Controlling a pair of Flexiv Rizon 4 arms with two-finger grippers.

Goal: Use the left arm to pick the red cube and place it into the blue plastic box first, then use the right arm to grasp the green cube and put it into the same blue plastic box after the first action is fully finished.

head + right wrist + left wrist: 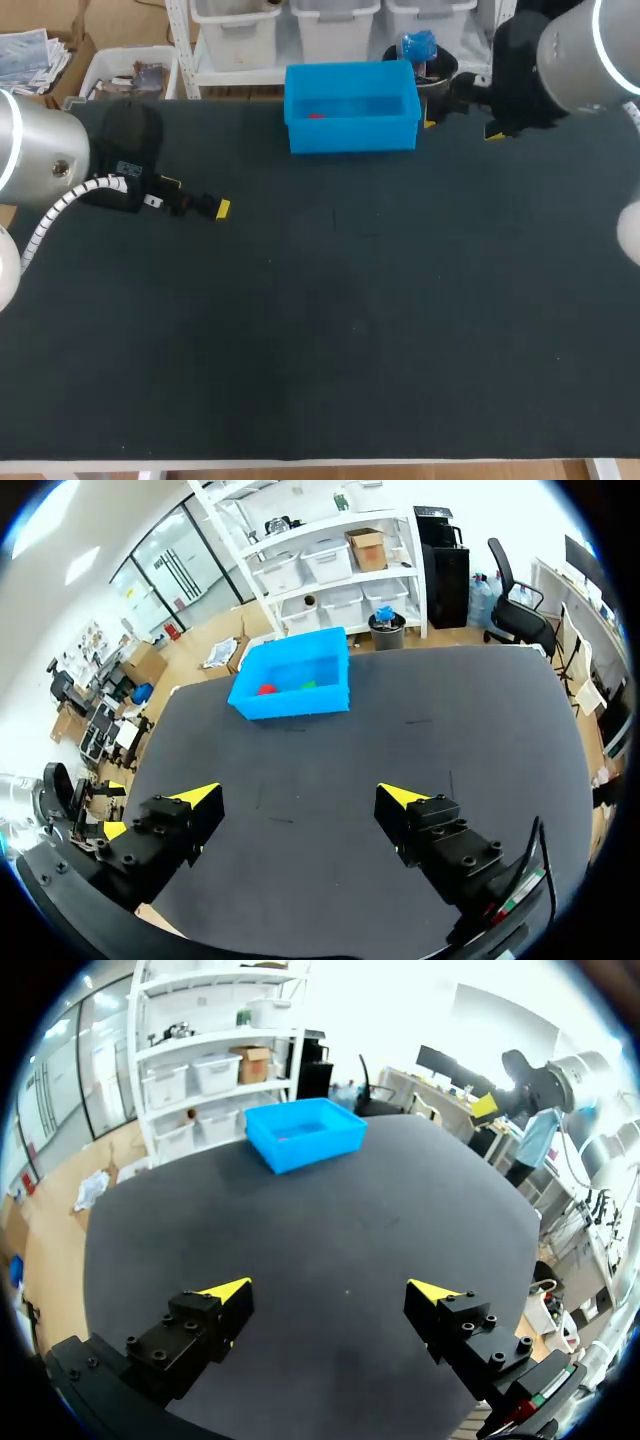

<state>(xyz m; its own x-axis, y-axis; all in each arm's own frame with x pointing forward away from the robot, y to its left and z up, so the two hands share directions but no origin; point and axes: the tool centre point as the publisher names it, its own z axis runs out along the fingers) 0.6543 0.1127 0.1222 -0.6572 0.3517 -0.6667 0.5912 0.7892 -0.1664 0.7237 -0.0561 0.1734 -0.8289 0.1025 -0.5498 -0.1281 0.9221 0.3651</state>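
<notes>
The blue plastic box point(350, 135) stands at the table's far edge, near the middle. A red cube point(317, 115) lies inside it. In the right wrist view the red cube point(265, 689) and a green cube point(308, 685) both rest inside the box point(292, 698). My left gripper point(196, 196) hovers open and empty over the table's left side, well away from the box point(305, 1140). Just right of the box, at the far edge, my right gripper point(462, 128) is open and empty too. Nothing lies between the left fingers point(225, 1292) or the right fingers point(195, 798).
The dark table top point(330, 330) is bare across its middle and front. My right arm point(545, 1085) shows beyond the table's far side in the left wrist view. My left arm point(50, 800) shows beside the table in the right wrist view.
</notes>
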